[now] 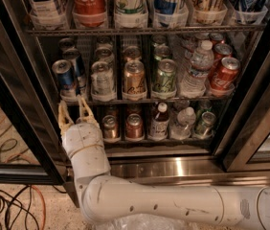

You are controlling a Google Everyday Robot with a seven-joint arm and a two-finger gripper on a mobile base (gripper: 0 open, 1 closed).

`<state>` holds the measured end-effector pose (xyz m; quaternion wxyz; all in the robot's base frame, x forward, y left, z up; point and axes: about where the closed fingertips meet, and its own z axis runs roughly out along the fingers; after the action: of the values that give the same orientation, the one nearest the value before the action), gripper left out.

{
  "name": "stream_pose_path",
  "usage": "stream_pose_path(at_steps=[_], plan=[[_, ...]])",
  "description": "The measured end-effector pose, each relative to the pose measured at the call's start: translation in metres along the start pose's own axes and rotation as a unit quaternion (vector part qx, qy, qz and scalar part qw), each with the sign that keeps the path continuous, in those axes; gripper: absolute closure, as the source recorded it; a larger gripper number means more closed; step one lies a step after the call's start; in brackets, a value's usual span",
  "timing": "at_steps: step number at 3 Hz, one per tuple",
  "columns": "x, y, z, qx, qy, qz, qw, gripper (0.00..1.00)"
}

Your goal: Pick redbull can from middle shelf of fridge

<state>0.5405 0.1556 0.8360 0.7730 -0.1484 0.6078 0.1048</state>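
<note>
My gripper (74, 113) sits at the lower left of the frame, pointing up at the middle shelf (140, 101) of the fridge (183, 166). The fingers (63, 114) are spread partway and hold nothing. Their tips end just under the shelf's front rail. The redbull can (64, 76) stands upright at the left end of that shelf, directly above my fingertips, with another slim blue can (76, 63) close behind it.

I think the rail is the main risk: if I rise straight up, a fingertip may catch it. My spread looks about twice as wide as the can, so only a badly off-centre approach could push it back or tip it. To the right is the pale silver can (101, 78), and the black door frame (17, 99) crowds my left side.
</note>
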Motion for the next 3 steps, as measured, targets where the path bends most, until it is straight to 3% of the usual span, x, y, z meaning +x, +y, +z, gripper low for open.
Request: stream_pose_path(at_steps=[3], plan=[[0.0009,0.0023,0.0022,-0.004,0.001,-0.003,1.0000,0.36]])
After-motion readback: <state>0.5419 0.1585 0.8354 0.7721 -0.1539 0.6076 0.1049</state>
